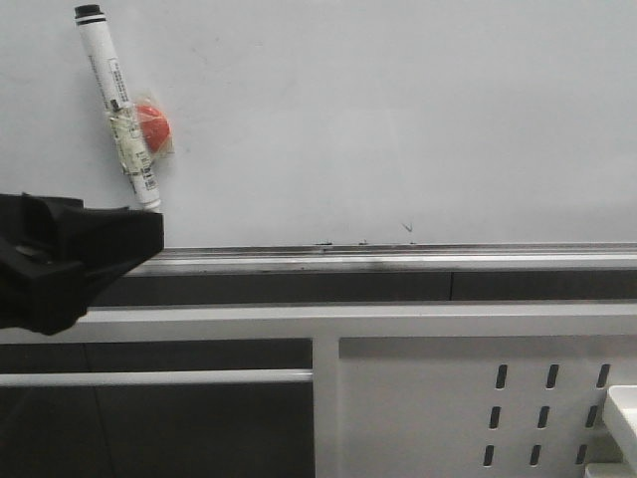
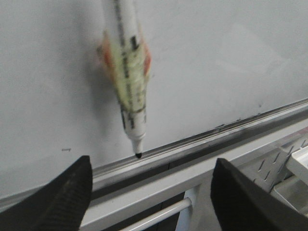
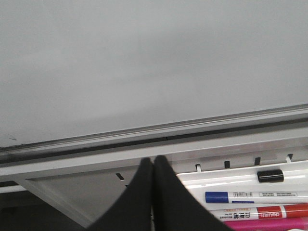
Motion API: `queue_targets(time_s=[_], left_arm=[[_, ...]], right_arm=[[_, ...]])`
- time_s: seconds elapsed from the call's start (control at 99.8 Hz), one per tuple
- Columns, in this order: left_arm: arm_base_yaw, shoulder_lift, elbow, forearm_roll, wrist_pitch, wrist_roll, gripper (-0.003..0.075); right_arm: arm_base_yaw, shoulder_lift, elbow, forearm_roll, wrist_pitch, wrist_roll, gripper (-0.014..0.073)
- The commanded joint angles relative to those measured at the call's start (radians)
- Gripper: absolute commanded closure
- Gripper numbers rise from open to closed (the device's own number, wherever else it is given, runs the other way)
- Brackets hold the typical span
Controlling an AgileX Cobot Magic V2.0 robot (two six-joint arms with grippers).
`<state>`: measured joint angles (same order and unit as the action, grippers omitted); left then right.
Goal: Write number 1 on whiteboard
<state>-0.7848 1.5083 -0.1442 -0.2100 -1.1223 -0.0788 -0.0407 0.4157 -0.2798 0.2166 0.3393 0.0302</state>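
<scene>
Against the whiteboard (image 1: pixel 398 119) a marker (image 1: pixel 119 110) hangs uncapped, taped to a red magnet (image 1: pixel 154 127); no number 1 shows. We keep our left gripper (image 2: pixel 149 192) wide below it for grasping, our right gripper (image 3: pixel 154 192) closed.

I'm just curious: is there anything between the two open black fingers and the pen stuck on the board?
No. In the left wrist view, the marker hangs tip-down above the silver rail, and only bare whiteboard and rail show between the left fingers.
</scene>
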Motion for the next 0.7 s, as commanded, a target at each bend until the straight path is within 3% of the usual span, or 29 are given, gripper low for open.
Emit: queue_targets(time_s=[0.0,0.691], left_arm=[[-0.009,0.015,-0.034,-0.034,-0.24,-0.086,0.0248],[-0.009,0.103,-0.157,-0.088,-0.238,-0.107,0.0248]], right_arm=[[0.001,0.012,-0.027,0.003,-0.076,-0.011,0.0663],[0.001,0.012,-0.027,0.005,-0.076,-0.011,0.0663]])
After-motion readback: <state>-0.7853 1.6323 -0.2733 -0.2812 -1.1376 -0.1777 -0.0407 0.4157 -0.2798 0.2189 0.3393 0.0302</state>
